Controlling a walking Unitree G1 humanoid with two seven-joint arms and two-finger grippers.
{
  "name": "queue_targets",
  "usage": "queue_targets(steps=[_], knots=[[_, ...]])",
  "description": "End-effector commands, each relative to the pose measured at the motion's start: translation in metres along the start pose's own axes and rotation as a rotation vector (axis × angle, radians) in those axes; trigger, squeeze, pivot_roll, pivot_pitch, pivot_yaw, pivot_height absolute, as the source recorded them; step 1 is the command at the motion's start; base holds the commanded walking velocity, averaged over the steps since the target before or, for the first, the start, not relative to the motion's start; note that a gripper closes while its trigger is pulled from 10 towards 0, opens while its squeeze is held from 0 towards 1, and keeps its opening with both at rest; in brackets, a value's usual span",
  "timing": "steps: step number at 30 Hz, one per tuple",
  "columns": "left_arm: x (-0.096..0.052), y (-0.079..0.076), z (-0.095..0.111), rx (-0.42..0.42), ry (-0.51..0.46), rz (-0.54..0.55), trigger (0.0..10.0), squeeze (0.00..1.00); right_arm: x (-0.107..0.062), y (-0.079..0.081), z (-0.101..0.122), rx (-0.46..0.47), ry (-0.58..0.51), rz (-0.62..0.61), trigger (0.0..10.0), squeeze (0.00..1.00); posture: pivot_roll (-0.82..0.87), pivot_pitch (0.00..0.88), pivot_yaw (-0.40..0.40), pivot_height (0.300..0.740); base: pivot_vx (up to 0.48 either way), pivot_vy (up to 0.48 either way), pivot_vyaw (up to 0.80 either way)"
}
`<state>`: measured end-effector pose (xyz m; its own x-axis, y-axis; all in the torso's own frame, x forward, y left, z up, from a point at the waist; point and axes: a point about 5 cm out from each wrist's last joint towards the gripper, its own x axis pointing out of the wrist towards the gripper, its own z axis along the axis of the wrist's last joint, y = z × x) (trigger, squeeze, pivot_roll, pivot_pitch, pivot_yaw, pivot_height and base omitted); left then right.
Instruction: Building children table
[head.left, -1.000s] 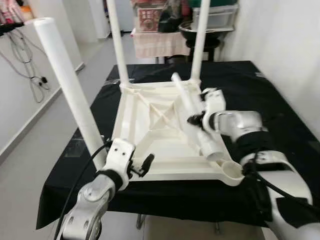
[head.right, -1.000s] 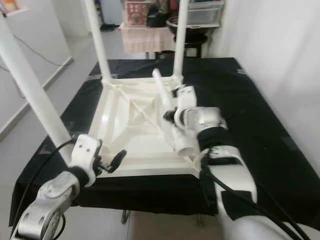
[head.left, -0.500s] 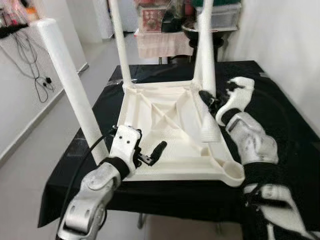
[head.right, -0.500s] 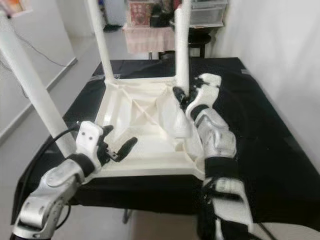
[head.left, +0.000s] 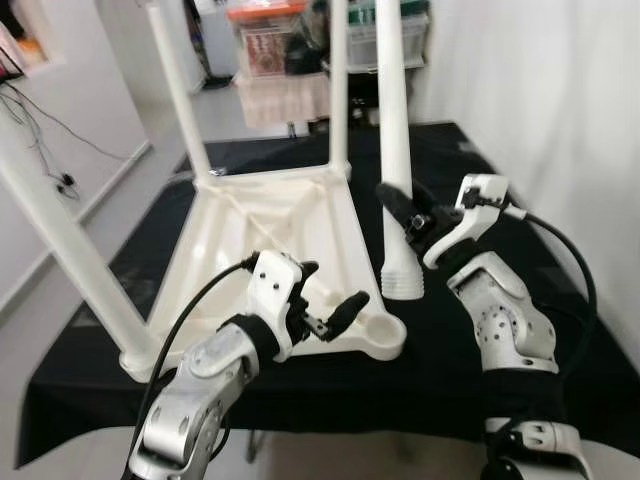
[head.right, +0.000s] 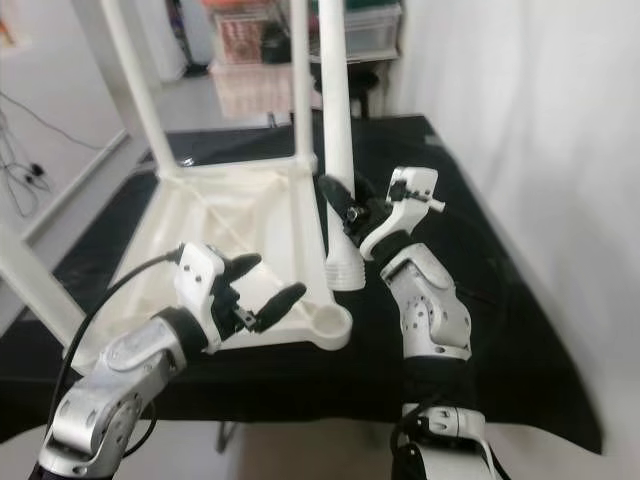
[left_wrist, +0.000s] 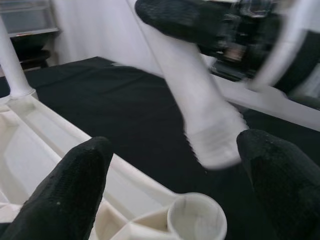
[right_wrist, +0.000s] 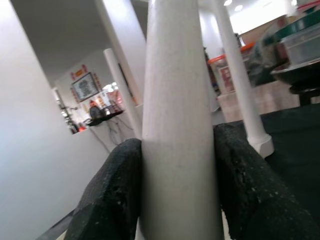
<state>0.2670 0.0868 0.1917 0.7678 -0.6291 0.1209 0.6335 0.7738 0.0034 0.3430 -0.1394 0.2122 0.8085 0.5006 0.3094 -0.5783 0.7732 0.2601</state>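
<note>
A loose white table leg is gripped upright by the right gripper, at 3 o'clock of the upturned tabletop. The left gripper is held wide open over the empty corner socket, at 5 o'clock of the tabletop.

No text, label, brand, number or sign can be read. Printing is seen on a red-and-white box at the back and on a framed picture on the wall, but both are too blurred.
</note>
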Motion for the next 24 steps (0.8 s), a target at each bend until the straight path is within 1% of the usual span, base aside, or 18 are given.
queue_targets(steps=[1,3,5,6,7,8,9,10,11,12,13,14,15,16,17,20,21,24], knots=[[0.002,0.000,0.005,-0.007,-0.020,-0.006,10.0,0.00,-0.001,0.003,0.008,-0.021,-0.042,0.043,10.0,0.00,-0.09,0.000,0.048,0.740,0.000,0.000,0.00],[0.006,0.004,0.016,-0.033,-0.071,-0.002,10.0,0.00,-0.006,0.005,0.012,-0.062,-0.061,0.094,10.0,0.00,-0.09,0.000,0.047,0.740,0.000,0.000,0.00],[0.006,0.004,0.016,-0.033,-0.071,-0.002,10.0,0.00,-0.006,0.005,0.012,-0.062,-0.061,0.094,10.0,0.00,-0.09,0.000,0.047,0.740,0.000,0.000,0.00],[0.007,0.006,0.021,-0.049,-0.095,0.000,10.0,0.00,-0.008,0.005,0.013,-0.079,-0.063,0.116,10.0,0.00,-0.09,0.000,0.047,0.740,0.000,0.000,0.00],[0.008,0.008,0.028,-0.094,-0.135,-0.009,10.0,0.45,-0.011,0.005,0.014,-0.109,-0.060,0.143,10.0,0.00,-0.09,0.000,0.047,0.740,0.000,0.000,0.00],[0.008,0.008,0.028,-0.094,-0.135,-0.009,10.0,0.45,-0.011,0.005,0.014,-0.109,-0.060,0.143,10.0,0.00,-0.09,0.000,0.047,0.740,0.000,0.000,0.00],[0.008,0.009,0.038,-0.143,-0.183,-0.022,10.0,1.00,-0.016,0.004,0.015,-0.149,-0.056,0.179,10.0,0.00,-0.09,0.000,0.048,0.740,0.000,0.000,0.00],[0.008,0.009,0.038,-0.143,-0.183,-0.022,10.0,1.00,-0.016,0.004,0.015,-0.149,-0.056,0.179,10.0,0.00,-0.09,0.000,0.048,0.740,0.000,0.000,0.00],[0.009,0.011,0.049,-0.179,-0.230,-0.034,10.0,1.00,-0.023,0.002,0.017,-0.175,-0.051,0.213,10.0,0.00,-0.10,0.000,0.050,0.740,0.000,0.000,0.00],[0.009,0.011,0.049,-0.179,-0.230,-0.034,10.0,1.00,-0.023,0.002,0.017,-0.175,-0.051,0.213,10.0,0.00,-0.10,0.000,0.050,0.740,0.000,0.000,0.00],[0.009,0.014,0.058,-0.206,-0.271,-0.037,10.0,1.00,-0.028,0.000,0.018,-0.200,-0.043,0.244,10.0,0.00,-0.10,0.000,0.052,0.740,0.000,0.000,0.00],[0.009,0.014,0.058,-0.206,-0.271,-0.037,10.0,1.00,-0.028,0.000,0.018,-0.200,-0.043,0.244,10.0,0.00,-0.10,0.000,0.052,0.740,0.000,0.000,0.00],[0.008,0.017,0.066,-0.220,-0.307,-0.032,10.0,1.00,-0.034,-0.001,0.020,-0.210,-0.037,0.273,10.0,0.00,-0.10,0.000,0.054,0.740,0.000,0.000,0.00],[0.008,0.017,0.066,-0.220,-0.307,-0.032,10.0,1.00,-0.034,-0.001,0.020,-0.210,-0.037,0.273,10.0,0.00,-0.10,0.000,0.054,0.740,0.000,0.000,0.00],[0.008,0.020,0.073,-0.230,-0.339,-0.021,10.0,1.00,-0.038,0.000,0.022,-0.213,-0.035,0.306,10.0,0.00,-0.10,0.000,0.056,0.740,0.000,0.000,0.00],[0.007,0.027,0.086,-0.246,-0.397,0.006,10.0,1.00,-0.046,0.011,0.018,-0.239,0.005,0.424,10.0,0.00,-0.10,0.000,0.058,0.740,0.000,0.000,0.00],[0.007,0.027,0.086,-0.246,-0.397,0.006,10.0,1.00,-0.046,0.011,0.018,-0.239,0.005,0.424,10.0,0.00,-0.10,0.000,0.058,0.740,0.000,0.000,0.00],[0.007,0.031,0.094,-0.271,-0.432,0.013,10.0,1.00,-0.049,0.023,0.010,-0.269,0.056,0.517,10.0,0.00,-0.10,0.000,0.060,0.740,0.000,0.000,0.00]])
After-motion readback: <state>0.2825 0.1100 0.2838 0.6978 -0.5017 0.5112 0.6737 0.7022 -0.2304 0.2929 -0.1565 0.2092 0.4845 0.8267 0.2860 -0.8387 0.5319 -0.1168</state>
